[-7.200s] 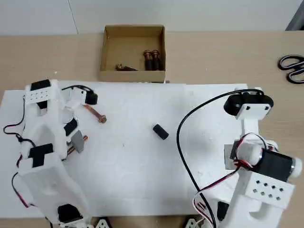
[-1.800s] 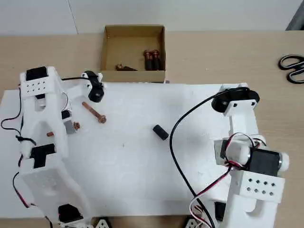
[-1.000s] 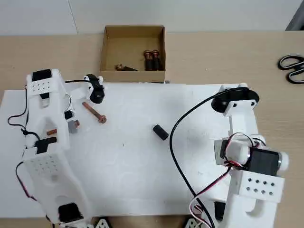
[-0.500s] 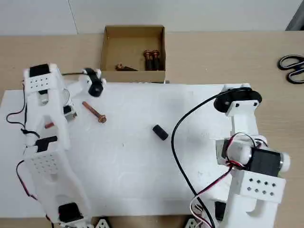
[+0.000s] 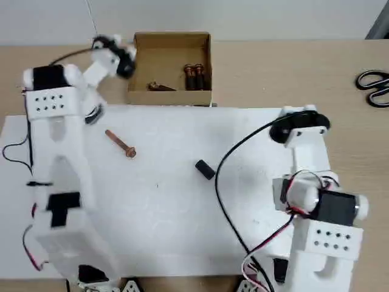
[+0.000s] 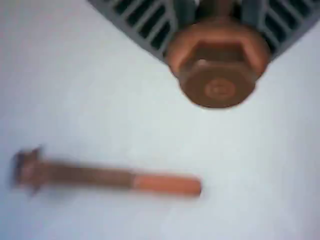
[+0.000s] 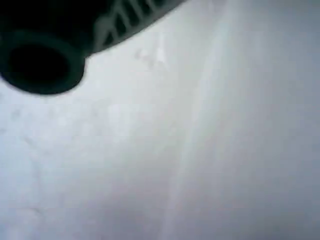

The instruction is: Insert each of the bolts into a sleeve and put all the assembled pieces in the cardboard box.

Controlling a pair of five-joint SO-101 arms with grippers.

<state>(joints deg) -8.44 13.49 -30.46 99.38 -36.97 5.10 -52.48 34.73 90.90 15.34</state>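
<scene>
Pinching held bolt (image 6: pixel 217 70), copper with a flanged hex head, left gripper (image 6: pixel 216 12) has its ribbed grey jaws closed around it. Left arm stands tall at far left, wrist beside cardboard box (image 5: pixel 138 67). Loose bolt (image 5: pixel 120 143) lies flat on white foam sheet (image 5: pixel 158 231), left side. Loose sleeve (image 5: pixel 205 169), a short black tube, sits mid-sheet. Right gripper (image 7: pixel 75 20) clamps held sleeve (image 7: pixel 40 62), a hollow black tube, over the sheet at right. Assembled pieces (image 5: pixel 194 76) lie in box.

Bright, even overhead light (soft, faint shadows on the white sheet (image 5: pixel 182 213)).
</scene>
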